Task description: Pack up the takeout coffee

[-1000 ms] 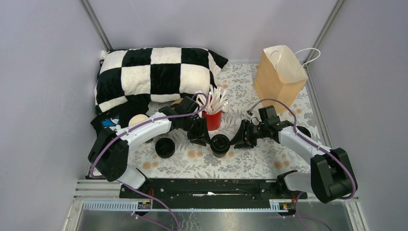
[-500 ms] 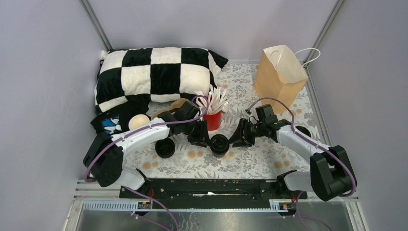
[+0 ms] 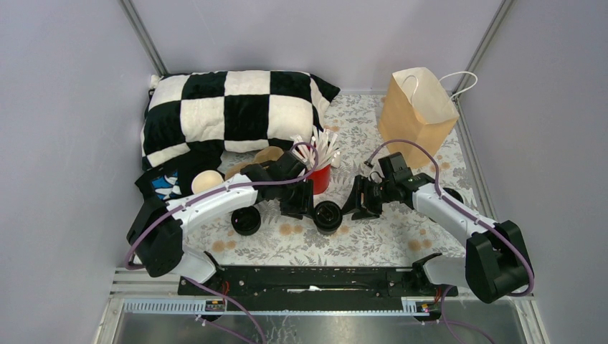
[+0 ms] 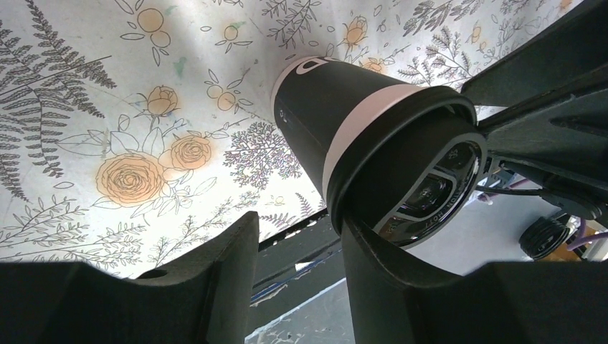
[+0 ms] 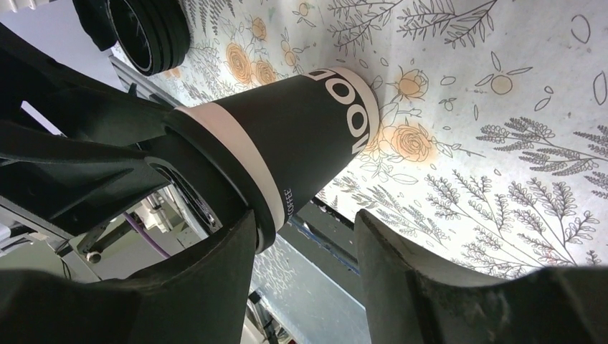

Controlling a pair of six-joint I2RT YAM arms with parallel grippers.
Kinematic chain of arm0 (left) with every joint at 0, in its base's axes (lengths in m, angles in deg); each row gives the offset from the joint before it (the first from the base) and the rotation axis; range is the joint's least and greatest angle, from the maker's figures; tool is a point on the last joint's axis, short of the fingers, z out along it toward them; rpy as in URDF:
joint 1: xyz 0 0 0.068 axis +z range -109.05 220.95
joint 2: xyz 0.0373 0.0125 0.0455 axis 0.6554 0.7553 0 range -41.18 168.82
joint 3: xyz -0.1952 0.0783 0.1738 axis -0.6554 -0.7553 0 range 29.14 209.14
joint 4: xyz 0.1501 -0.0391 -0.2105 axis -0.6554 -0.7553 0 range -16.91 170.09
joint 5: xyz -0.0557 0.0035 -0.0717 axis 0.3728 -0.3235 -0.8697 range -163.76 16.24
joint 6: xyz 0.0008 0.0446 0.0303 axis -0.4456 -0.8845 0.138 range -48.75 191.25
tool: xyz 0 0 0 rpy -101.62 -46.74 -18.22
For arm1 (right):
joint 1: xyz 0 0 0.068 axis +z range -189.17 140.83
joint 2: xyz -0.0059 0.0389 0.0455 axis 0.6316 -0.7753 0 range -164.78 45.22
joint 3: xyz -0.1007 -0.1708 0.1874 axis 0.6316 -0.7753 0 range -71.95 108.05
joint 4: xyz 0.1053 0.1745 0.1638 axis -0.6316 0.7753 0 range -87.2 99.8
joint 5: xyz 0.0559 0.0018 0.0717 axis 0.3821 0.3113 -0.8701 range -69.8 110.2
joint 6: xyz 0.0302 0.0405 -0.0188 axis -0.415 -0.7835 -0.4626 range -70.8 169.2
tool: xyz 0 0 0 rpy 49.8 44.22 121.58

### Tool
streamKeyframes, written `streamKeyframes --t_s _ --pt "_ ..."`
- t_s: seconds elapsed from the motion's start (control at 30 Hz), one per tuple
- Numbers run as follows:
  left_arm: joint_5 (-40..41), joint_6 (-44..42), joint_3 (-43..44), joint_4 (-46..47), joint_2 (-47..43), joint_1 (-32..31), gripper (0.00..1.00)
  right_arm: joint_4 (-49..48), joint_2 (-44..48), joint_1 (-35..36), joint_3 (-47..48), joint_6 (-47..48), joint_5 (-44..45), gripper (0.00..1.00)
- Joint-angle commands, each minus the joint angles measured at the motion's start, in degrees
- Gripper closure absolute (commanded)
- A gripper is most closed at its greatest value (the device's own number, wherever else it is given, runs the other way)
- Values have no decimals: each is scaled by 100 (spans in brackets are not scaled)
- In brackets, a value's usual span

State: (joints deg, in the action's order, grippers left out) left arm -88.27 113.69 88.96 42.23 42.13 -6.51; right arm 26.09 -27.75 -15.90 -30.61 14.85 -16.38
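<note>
Packing was barely begun: one lidded cup (image 3: 328, 215) stood on the bench (image 3: 387, 244) between the left pincer (image 3: 297, 206) and right pincer (image 3: 356, 206), both spread, apparently ungripped; the other cup (image 3: 246, 220) stood nearby. Neither was in the bag (image 3: 417, 107).

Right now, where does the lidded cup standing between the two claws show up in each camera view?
Top view: the lidded cup stands near the middle, just below the red pot.
Left wrist: the cup fills the centre-right, lid toward the camera.
Right wrist: the cup sits centre-left, white lettering on its side.
Shared landmark: the flowered cloth under it.
</note>
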Motion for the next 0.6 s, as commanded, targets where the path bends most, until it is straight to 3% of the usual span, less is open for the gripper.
streamKeyframes --t_s 0.0,0.57 --pt "228 -342 122 -656 -117 -131 50 261 147 26 243 126 252 40" --pt "212 -174 604 -556 -170 -124 42 736 75 -217 653 493 344 37"
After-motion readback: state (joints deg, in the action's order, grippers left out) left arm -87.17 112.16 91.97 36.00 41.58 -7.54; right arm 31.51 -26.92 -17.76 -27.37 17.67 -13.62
